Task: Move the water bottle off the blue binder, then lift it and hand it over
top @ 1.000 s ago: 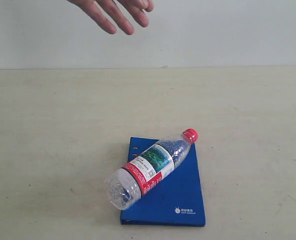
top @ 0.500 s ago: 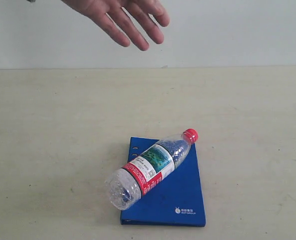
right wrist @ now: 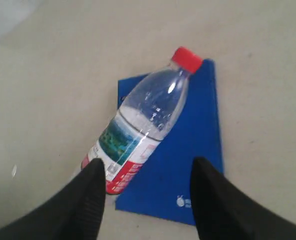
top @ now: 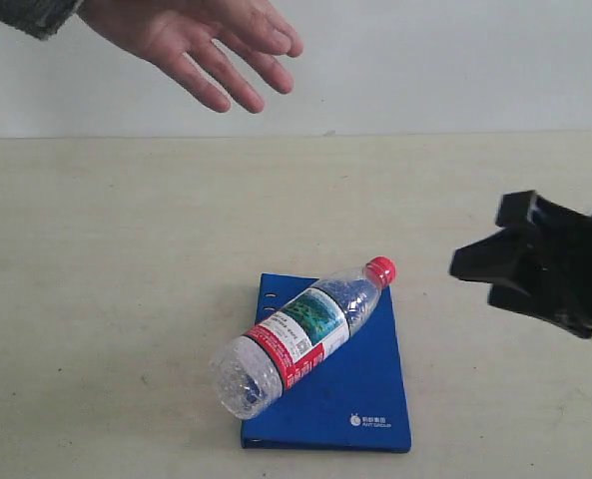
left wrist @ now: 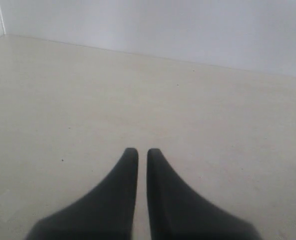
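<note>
The left gripper (left wrist: pixel 138 151) hung over bare desk (left wrist: pixel 212 110), its jaws closed together on nothing. In the upper left of the exterior view, the open hand (top: pixel 191 45) had shifted leftward since half a second before, and a grey sleeve (top: pixel 26 12) had come into the corner. At lower centre the bottle (top: pixel 300 334) lay unmoved, slantwise on the binder (top: pixel 360 384), cap toward the upper right, base overhanging the binder's left edge. At the right edge the right gripper (top: pixel 480 244), absent earlier, had entered, jaws spread apart and empty, clear of the bottle.
</note>
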